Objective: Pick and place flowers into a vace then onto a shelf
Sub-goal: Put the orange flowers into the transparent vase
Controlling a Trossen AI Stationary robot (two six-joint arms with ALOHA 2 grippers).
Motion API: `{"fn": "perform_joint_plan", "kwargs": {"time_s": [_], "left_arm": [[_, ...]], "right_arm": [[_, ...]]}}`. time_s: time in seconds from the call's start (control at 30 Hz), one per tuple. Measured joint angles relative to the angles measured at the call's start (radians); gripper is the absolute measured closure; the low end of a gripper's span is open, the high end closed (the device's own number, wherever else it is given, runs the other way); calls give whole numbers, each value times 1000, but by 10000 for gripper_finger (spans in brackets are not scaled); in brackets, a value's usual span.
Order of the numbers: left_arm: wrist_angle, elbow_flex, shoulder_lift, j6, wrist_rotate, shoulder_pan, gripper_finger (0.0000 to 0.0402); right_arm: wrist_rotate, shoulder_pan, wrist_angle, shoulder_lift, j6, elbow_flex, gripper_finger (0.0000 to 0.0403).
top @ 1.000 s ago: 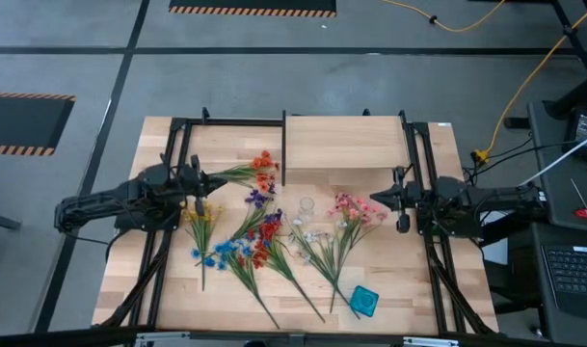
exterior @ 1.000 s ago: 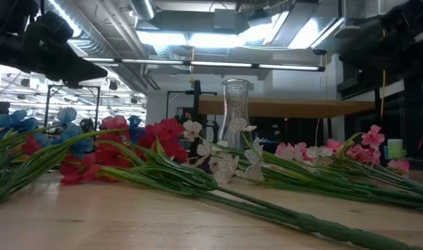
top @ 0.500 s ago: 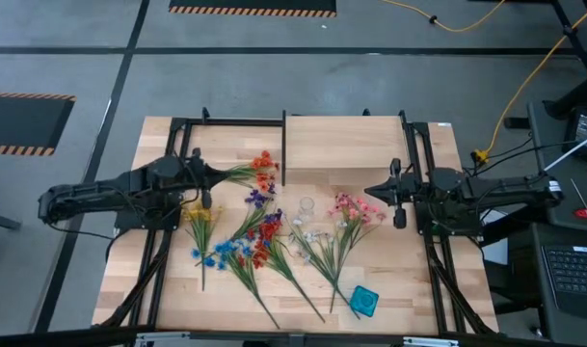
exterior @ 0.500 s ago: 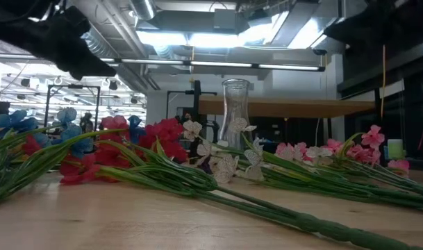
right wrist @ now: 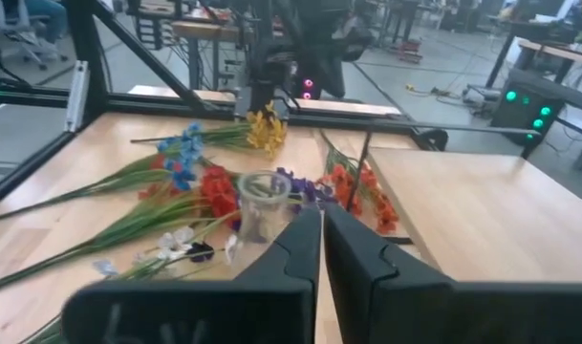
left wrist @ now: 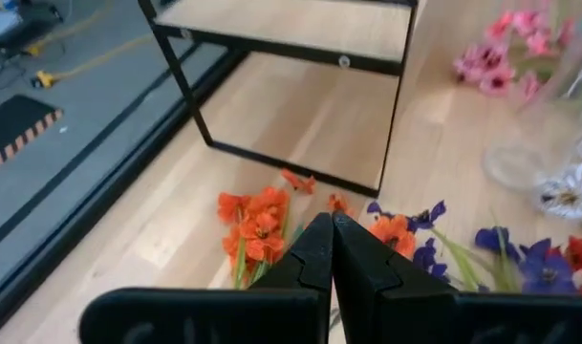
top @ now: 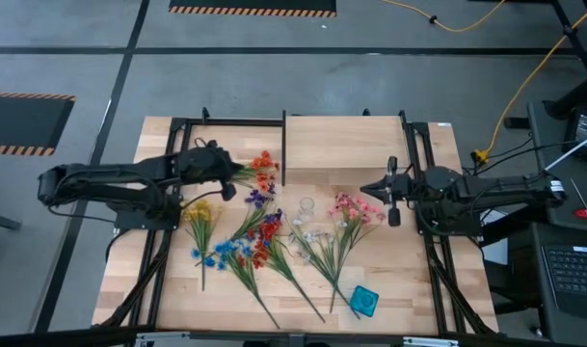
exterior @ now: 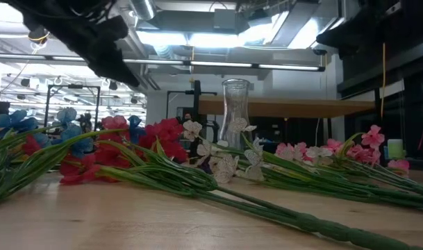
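The flowers lie loose on the tabletop, most stems toward the near edge: orange, yellow, blue, red, white and pink. A clear glass vase stands upright among them. The shelf stands at the far middle on black posts. My left gripper hovers shut just left of the orange blooms, slanting down. My right gripper hovers shut right of the pink blooms, pointing at the vase.
A small teal square thing lies near the front edge among the stems. Black frame rails run along both sides of the table. Bare wood shows along the near edge.
My left gripper has reached toward the table's middle near the orange blooms and tipped its fingers downward. My right gripper has risen a little and edged toward the vase. The flowers and vase have stayed where they were.
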Motion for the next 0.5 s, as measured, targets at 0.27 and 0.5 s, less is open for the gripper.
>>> {"fn": "perform_joint_plan", "kwargs": {"time_s": [0.27, 0.5], "left_arm": [[-248, 133, 109, -104, -35, 0, 400], [-419, 211, 151, -158, -52, 3, 400]], "right_arm": [[0, -64, 1, 5, -2, 0, 380], [-1, -110, 1, 13, -2, 0, 380]]}}
